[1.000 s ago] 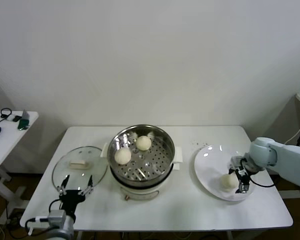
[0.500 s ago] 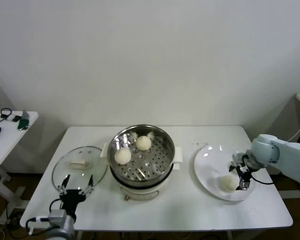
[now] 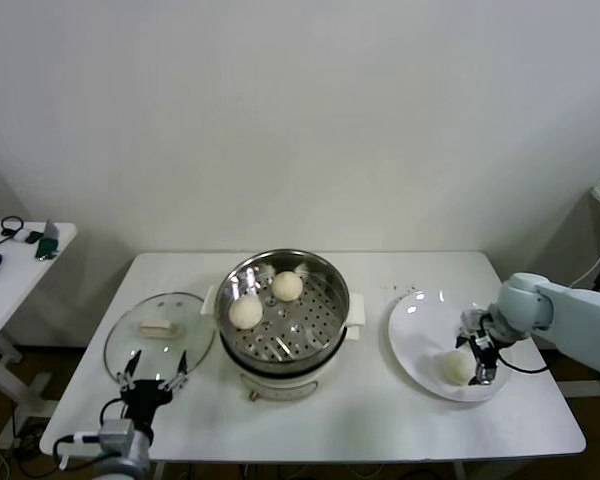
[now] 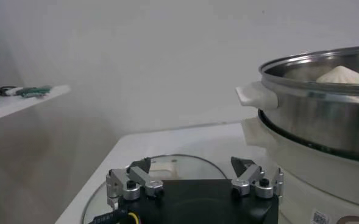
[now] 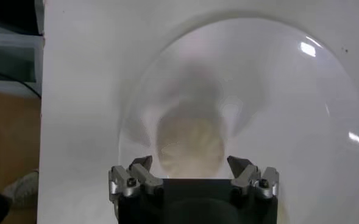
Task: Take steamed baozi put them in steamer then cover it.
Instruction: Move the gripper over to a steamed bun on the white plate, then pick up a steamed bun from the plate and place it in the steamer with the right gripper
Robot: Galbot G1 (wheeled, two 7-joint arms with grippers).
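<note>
We find no readable text, brand or number anywhere. A small square code-like sticker (image 4: 318, 217) sits on the round shiny stainless-steel steamer's white base (image 4: 325, 182), too small to read.

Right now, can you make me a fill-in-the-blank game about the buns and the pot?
The steamer holds ____ steamed baozi in plain view.
The last two baozi lie on the white ____.
The cover lies on the table to the steamer's ____.
The right gripper is open above the ____.

Missing words: two; plate; left; baozi
</note>
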